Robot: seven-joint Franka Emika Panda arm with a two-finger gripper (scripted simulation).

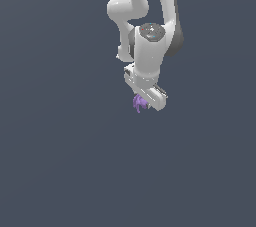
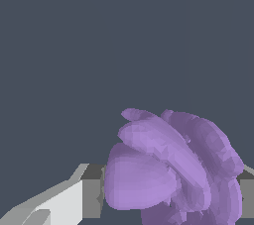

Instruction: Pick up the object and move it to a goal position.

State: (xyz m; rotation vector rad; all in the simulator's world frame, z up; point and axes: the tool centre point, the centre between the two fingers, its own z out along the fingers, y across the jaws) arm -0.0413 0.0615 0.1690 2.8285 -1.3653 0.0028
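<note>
**A:** Closest to the wrist camera, what fills the frame?

**B:** The purple object (image 2: 168,169), a lumpy cluster of rounded, overlapping lobes, sits between the gripper's (image 2: 171,194) two fingers (image 2: 92,192). One grey pad presses against its flank on one side; the other pad shows only as a sliver at the picture's edge, also against the object. The gripper is clamped on it.

**A:** And from the exterior view?

**B:** The white Panda arm (image 1: 145,16) comes down from the top of the frame, bends through its joints and ends in the gripper (image 1: 141,104), which points downward and slightly toward the exterior view's left. The purple object (image 1: 139,103) shows as a small spiky tuft at the fingertips, far smaller than the hand that holds it.

**A:** Is the object resting on anything?

**B:** That cannot be told. Behind it in both views lies only a flat, uniform slate-grey ground (image 1: 60,161), with no shadow or edge to show whether the object touches it.

**A:** Any writing, brand marks or labels?

**B:** None that can be read. The dark round cap (image 1: 151,32) on the wrist joint carries a few tiny red and pale specks, too small to make out as letters.

**A:** Anything farther back?

**B:** Only the arm's upper links, white with a dark grey band along the exterior view's right side.
</note>
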